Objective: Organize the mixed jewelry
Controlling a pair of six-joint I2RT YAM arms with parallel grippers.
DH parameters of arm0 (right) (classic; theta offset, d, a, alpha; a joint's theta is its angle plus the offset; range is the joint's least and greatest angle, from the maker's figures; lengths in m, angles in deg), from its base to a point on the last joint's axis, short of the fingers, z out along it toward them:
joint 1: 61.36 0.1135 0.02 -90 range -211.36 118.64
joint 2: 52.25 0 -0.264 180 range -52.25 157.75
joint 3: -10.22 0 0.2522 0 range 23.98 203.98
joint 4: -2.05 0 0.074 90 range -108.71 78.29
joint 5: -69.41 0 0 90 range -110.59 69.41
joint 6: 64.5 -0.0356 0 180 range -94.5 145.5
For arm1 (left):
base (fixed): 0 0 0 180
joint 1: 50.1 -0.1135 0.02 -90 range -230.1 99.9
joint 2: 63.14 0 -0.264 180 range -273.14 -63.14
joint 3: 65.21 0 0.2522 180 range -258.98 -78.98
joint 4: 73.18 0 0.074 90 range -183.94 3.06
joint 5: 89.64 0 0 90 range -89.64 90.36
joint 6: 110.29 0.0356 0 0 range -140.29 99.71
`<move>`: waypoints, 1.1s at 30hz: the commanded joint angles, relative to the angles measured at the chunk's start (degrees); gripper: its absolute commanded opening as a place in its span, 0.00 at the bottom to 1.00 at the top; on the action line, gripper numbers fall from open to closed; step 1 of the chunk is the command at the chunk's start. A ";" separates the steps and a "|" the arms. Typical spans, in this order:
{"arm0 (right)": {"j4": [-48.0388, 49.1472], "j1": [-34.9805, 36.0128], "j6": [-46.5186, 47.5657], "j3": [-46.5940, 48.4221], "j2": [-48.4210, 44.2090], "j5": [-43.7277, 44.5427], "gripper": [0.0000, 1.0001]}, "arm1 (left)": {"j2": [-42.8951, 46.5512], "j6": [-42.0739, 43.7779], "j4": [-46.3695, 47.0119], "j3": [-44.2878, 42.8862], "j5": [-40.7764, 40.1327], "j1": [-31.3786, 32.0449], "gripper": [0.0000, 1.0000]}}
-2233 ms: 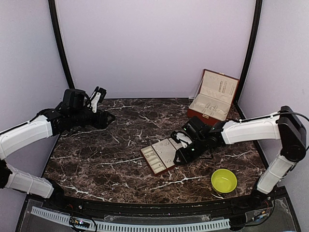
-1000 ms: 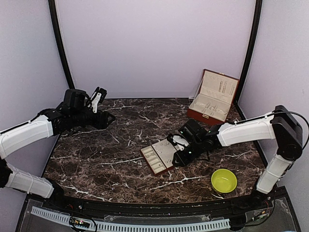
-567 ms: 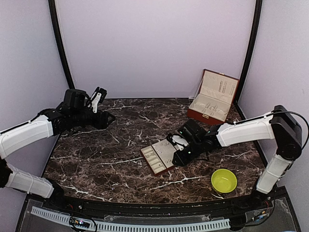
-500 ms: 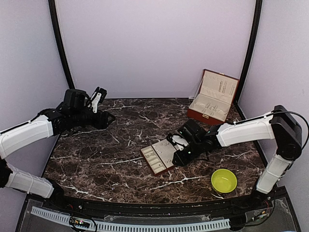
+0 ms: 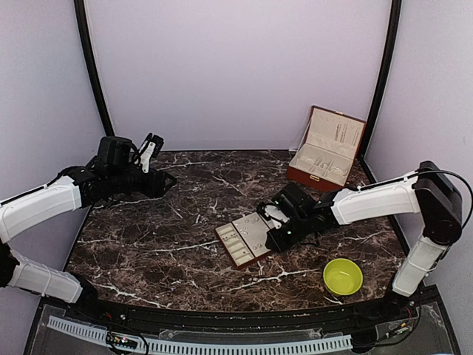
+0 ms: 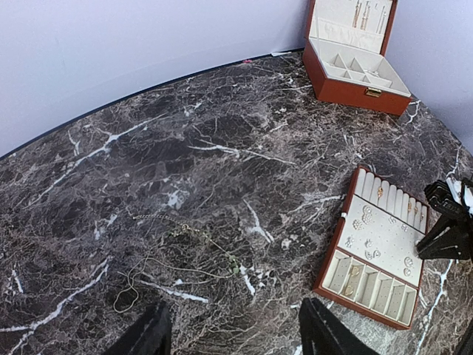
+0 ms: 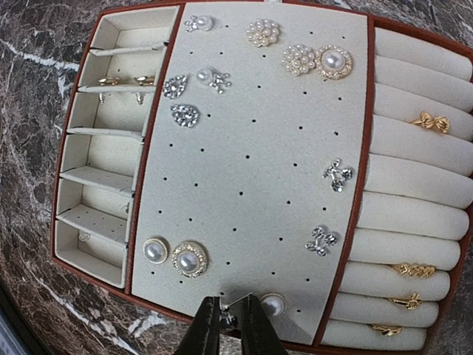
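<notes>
Right tool [image 7: 230,325] has pinched down over the last second; its tips were wider apart a second ago. The arm has barely shifted over the tray [image 5: 238,250]. Now it's clenched on a tiny silvery stud [image 7: 230,312], right at the near short edge of the tray's perforated panel and just beside a seated pearl stud [image 7: 272,303]. My read: you're mid-grasp or mid-seat on one earring, and sorting is well along, since many pieces already sit on the panel and in the ring rolls.

Left tool [image 6: 233,340] is released, fingers wide with nothing between. It hangs over the far-left of the desk [image 6: 222,126], well apart from the tray.

The stud is too small to tell which way its post points. A thin chain [image 6: 177,240] lies loose on the desk left of the tray. It's sprawled, so there's no clean axis; the longest strand runs roughly toward the tray, with a small loop at its far-from-tray end. It still needs a home.
</notes>
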State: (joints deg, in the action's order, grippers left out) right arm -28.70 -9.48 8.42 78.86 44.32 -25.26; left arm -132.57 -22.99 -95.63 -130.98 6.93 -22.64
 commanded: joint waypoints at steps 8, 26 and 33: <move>4.19 -0.42 -5.24 0.07 0.99 -3.03 0.06 | 0.25 0.53 0.78 0.77 0.15 -0.40 0.61; 6.98 -4.47 -9.05 -1.81 1.28 -6.31 0.03 | 0.16 0.55 0.78 0.77 0.29 -0.44 0.61; 9.63 -7.93 -12.23 -2.75 -1.21 -14.09 0.03 | 0.66 1.59 1.42 1.07 1.89 -0.45 0.62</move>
State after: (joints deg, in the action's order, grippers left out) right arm -21.88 -15.39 -1.27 76.91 44.96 -34.11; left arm -132.57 -22.91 -95.63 -130.96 7.00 -22.64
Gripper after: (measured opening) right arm 0.032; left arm 0.613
